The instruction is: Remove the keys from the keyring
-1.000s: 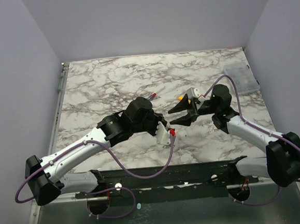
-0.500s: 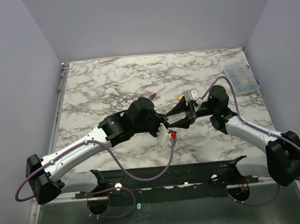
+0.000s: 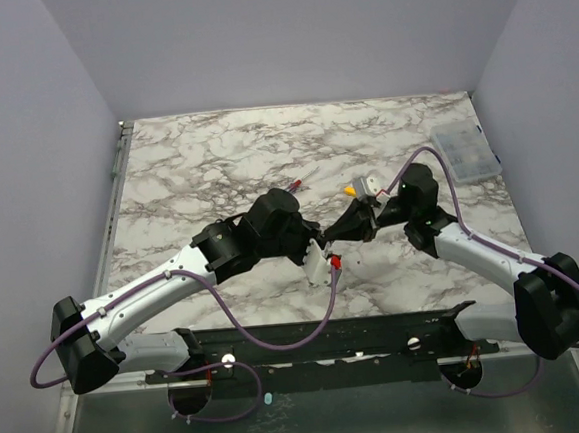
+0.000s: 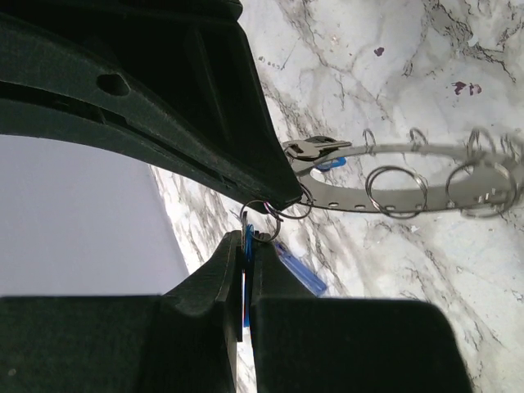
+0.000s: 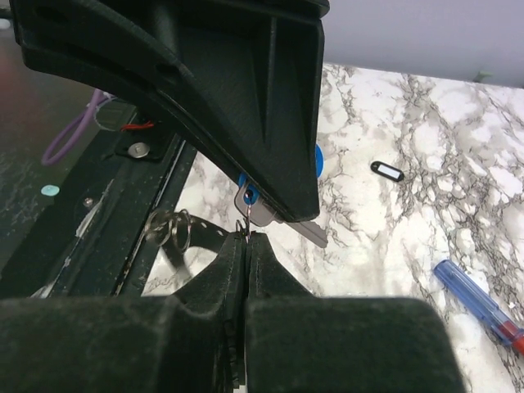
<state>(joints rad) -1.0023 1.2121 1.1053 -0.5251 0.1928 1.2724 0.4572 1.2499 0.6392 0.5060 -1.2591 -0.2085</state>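
My two grippers meet tip to tip over the middle of the table, the left gripper (image 3: 320, 242) and the right gripper (image 3: 335, 235). In the left wrist view the left gripper (image 4: 248, 246) is shut on a blue-headed key (image 4: 248, 233). From it the keyring (image 4: 352, 201), a flat grey band hung with small wire rings, runs off to the right. Another key (image 4: 315, 148) lies at its near end. In the right wrist view the right gripper (image 5: 246, 239) is shut on a thin wire ring of the keyring (image 5: 201, 232), just under the silver key (image 5: 304, 229).
A red-and-blue stick (image 5: 479, 301) lies on the marble beyond the grippers, also seen as the stick (image 3: 292, 186) from above. A small black tag (image 5: 386, 170) lies farther out. A yellow-tipped stick (image 3: 348, 187) sits by the right wrist. A clear box (image 3: 462, 153) stands at the right edge.
The right gripper has hardly moved at the left gripper's tips and has closed from wide open. The left arm has hardly moved and stays shut.
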